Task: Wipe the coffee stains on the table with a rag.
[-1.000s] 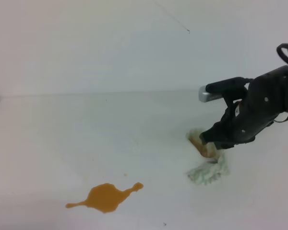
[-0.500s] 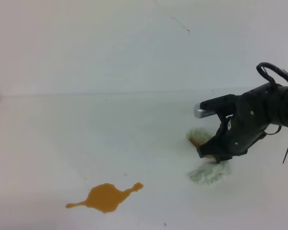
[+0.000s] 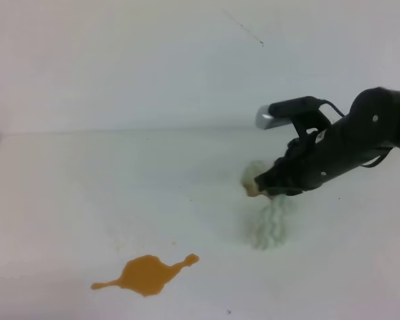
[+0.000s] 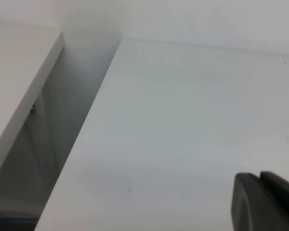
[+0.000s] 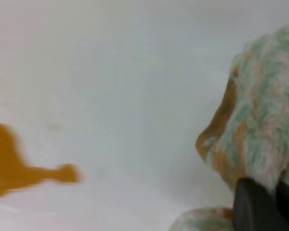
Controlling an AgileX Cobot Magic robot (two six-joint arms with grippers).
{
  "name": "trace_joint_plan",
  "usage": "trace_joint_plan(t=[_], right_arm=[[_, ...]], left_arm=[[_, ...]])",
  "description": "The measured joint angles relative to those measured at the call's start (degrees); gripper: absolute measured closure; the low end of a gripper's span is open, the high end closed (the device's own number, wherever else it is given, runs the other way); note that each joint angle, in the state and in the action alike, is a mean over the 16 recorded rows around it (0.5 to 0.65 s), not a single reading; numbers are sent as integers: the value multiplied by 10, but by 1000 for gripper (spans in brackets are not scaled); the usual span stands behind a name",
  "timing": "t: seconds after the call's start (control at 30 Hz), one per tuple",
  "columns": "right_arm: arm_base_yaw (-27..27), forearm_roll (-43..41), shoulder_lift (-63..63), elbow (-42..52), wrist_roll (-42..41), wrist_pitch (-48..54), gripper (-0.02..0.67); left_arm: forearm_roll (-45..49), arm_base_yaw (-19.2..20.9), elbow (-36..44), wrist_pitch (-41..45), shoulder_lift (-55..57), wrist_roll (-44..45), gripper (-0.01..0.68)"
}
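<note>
Coffee stains (image 3: 147,274) near table (image 3: 67,193) front edge

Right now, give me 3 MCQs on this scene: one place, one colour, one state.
1. Where is the stain relative to the rag?
A. front-left in the high view
B. under it
C. behind it, by the wall

2. Stain colour?
A. green
B. orange-brown
C. black

3. Right gripper?
A. open above the rag
B. shut on the rag
C. out of view

Answers:
1 A: the puddle lies apart, nearer the front edge of the table.
2 B: both views show it orange-brown.
3 B: the rag hangs from its shut tip.
</note>
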Motion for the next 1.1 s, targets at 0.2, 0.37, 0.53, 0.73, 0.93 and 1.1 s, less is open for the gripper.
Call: trace_joint_plan(t=[0.2, 0.37, 0.53, 0.73, 0.93, 1.1], right_arm=[[8, 179, -6, -2, -151, 7, 650], [28, 271, 14, -2, -237, -3, 649], [62, 293, 46, -2, -264, -46, 646], [104, 303, 87, -2, -272, -101, 648], [131, 336, 117, -2, -274, -128, 642], [141, 376, 134, -3, -283, -123, 640]], left_arm=[[0, 0, 0, 0, 0, 0, 672], [0, 0, -1, 1, 1, 0, 672], [0, 0, -1, 1, 1, 0, 672], [0, 0, -1, 1, 1, 0, 672], [0, 0, 0, 0, 0, 0, 672], [1, 0, 0, 0, 0, 0, 672]])
